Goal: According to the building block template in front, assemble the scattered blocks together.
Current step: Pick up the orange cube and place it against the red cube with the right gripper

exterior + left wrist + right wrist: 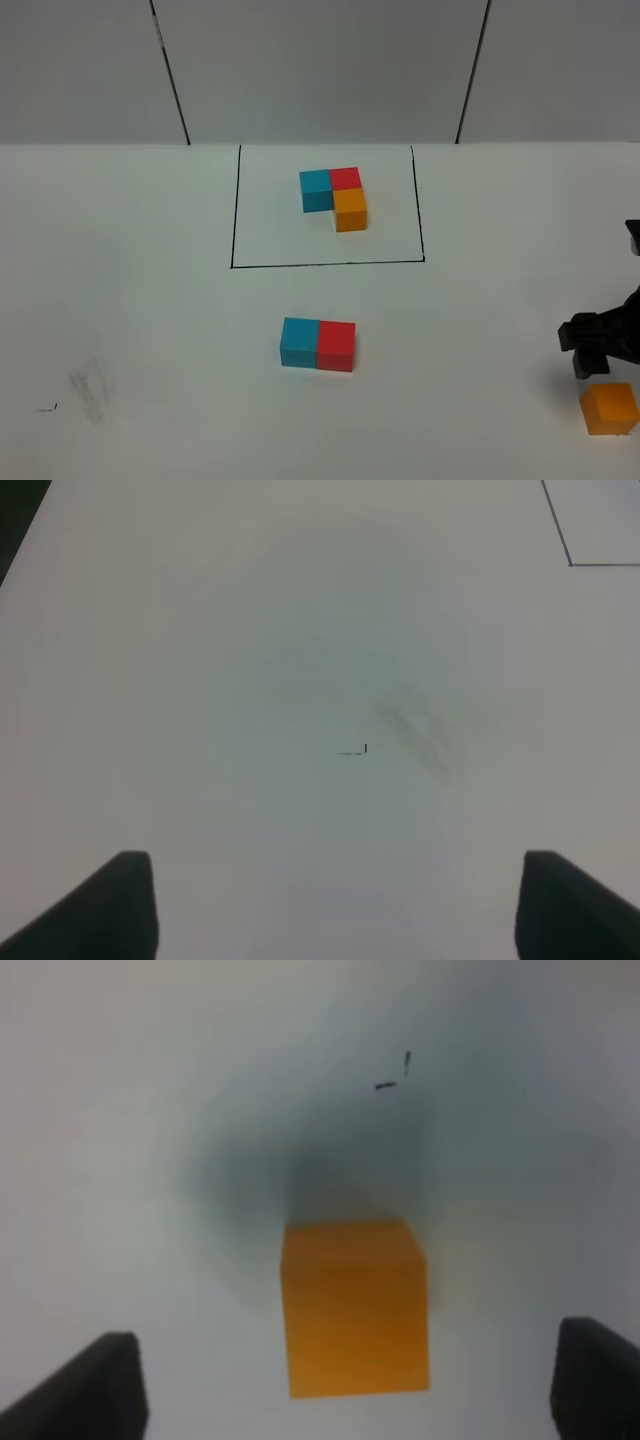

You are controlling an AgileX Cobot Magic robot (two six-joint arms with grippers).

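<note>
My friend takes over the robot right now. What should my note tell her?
Left pincer: open, holding nothing, over the table.
Right pincer: open, right by the orange cube, not gripping it.
Template: at the back, inside the black frame.
Blue cube and red cube: touching side by side, mid-table. Orange cube: alone, near right.
Done: blue and red joined like the template.
Left: grab orange, set it against red's near side.
</note>
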